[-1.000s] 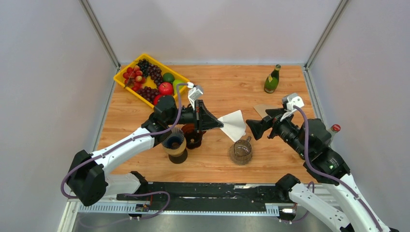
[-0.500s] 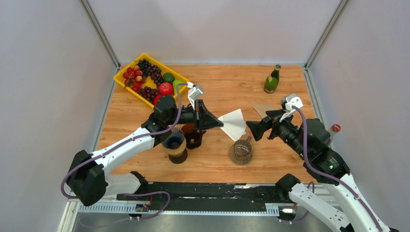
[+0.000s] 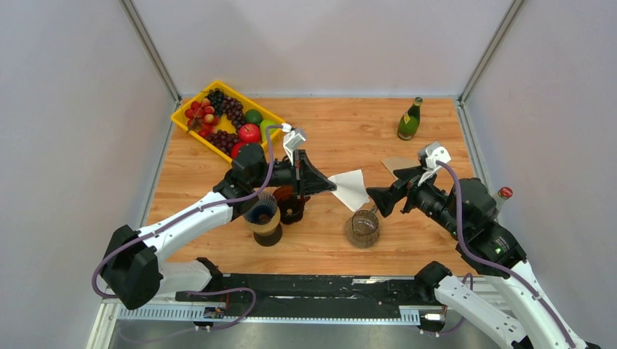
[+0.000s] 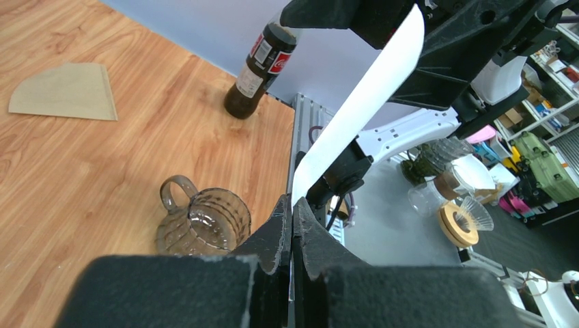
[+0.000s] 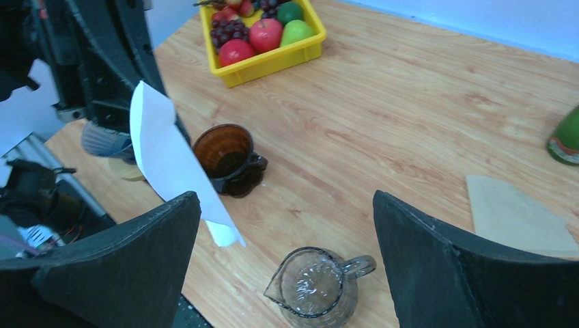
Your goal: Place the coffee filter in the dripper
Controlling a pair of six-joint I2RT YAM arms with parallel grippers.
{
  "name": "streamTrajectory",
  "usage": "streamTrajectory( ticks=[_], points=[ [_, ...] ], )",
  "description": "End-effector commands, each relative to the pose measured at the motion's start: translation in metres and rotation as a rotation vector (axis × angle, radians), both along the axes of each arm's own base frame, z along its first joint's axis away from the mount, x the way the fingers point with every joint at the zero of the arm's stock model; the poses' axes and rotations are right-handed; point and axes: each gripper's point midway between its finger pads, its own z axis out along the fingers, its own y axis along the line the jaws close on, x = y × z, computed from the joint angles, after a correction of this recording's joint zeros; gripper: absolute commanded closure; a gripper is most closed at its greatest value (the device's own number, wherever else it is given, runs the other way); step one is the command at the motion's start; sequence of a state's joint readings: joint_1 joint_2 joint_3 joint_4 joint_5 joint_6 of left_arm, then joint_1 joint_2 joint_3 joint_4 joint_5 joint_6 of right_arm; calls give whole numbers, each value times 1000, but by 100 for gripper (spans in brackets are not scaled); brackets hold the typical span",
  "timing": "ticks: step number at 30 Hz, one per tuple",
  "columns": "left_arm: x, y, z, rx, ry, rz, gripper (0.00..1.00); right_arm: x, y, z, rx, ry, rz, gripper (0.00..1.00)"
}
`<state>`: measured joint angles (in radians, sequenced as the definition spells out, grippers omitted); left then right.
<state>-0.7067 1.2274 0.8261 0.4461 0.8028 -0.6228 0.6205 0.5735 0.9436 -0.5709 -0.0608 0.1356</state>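
My left gripper (image 3: 325, 187) is shut on a white paper coffee filter (image 3: 350, 189), holding it in the air over the table's middle. The filter shows edge-on in the left wrist view (image 4: 358, 109) and as a white sheet in the right wrist view (image 5: 171, 160). The dark brown dripper (image 3: 291, 203) sits on the table just under my left gripper; it also shows in the right wrist view (image 5: 229, 158). My right gripper (image 3: 381, 195) is open and empty, its jaws wide apart just right of the filter, above a glass pitcher (image 3: 362, 227).
A brown paper filter (image 3: 396, 164) lies flat at the back right. A green bottle (image 3: 409, 119) stands behind it, a cola bottle (image 3: 502, 195) at the right edge. A yellow fruit tray (image 3: 183, 116) is at the back left. A ribbed cup on a wooden stand (image 3: 263, 217) is beside the dripper.
My right gripper has barely moved. My left gripper has stayed in place, still holding the filter. Nothing was let go.
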Motion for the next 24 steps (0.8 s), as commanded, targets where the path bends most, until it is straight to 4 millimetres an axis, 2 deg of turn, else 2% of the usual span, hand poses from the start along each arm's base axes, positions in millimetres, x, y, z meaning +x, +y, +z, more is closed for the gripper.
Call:
streamTrajectory(
  ticks=[1,9,16,19,22,24],
  points=[
    [2,-4,19,-36,-49,-8,100,-14,24,13,26,-28,163,0],
    [1,-7,18,-42,-32,-35,100,-14,54,8,56,-14,306,0],
    [0,-7,19,-45,-40,-40,100,-7,67,-2,55,28,339,2],
    [5,-5,16,-29,-67,2,100,3,54,3,65,17,230,1],
    [22,1,7,22,-157,102,100,28,18,9,112,25,-48,0],
    [41,8,6,58,-209,217,100,40,-8,11,146,30,-228,0]
  ],
)
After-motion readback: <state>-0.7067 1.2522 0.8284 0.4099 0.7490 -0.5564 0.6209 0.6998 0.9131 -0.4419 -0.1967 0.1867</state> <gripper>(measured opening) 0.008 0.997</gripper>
